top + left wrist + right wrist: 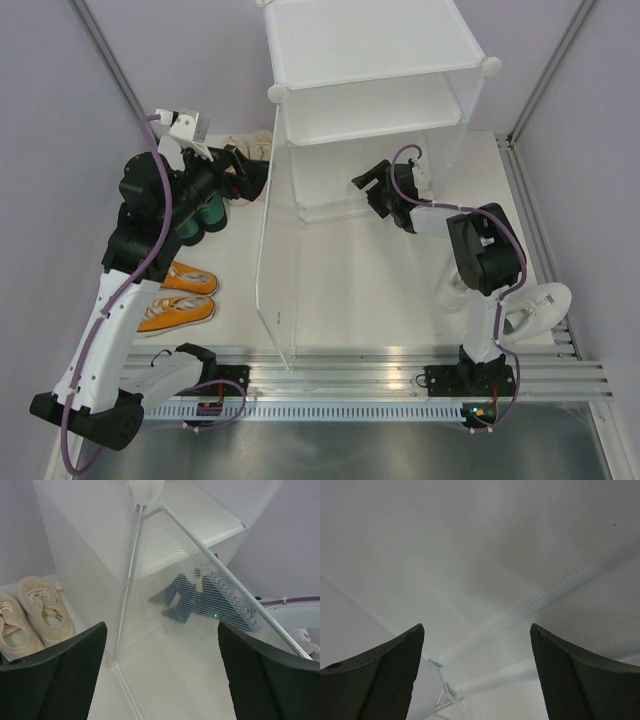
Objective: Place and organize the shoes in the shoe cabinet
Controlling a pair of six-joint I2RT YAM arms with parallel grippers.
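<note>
The cabinet point(372, 45) stands in the middle of the table point(380, 300), toward the back. It is tall and white, and you can see through its sides.

The cream pair point(42, 611) sits side by side at the back, on the table, left of the cabinet. The green heels point(210, 212) are just in front of them, partly hidden under the left arm point(150, 210). The orange pair point(185, 312) lies side by side closer to the front, also on the left. A white shoe point(535, 305) lies on the far right, near the table's edge, beside the right arm point(485, 250). A pale shape on the other side of that arm is mostly hidden, so I cannot tell what it is.

The left gripper point(161, 630) hangs just beside the cabinet's left wall, close to the cream pair but not touching them. Its two black fingers point(60, 670) are wide apart, and nothing is between them.

The right gripper point(476, 630) is inside the cabinet, under a shelf. From the left wrist view it shows as a dark shape through the open clear door. Its fingers point(375, 675) are wide apart too, with nothing in them. It faces a plain white wall of the cabinet.
</note>
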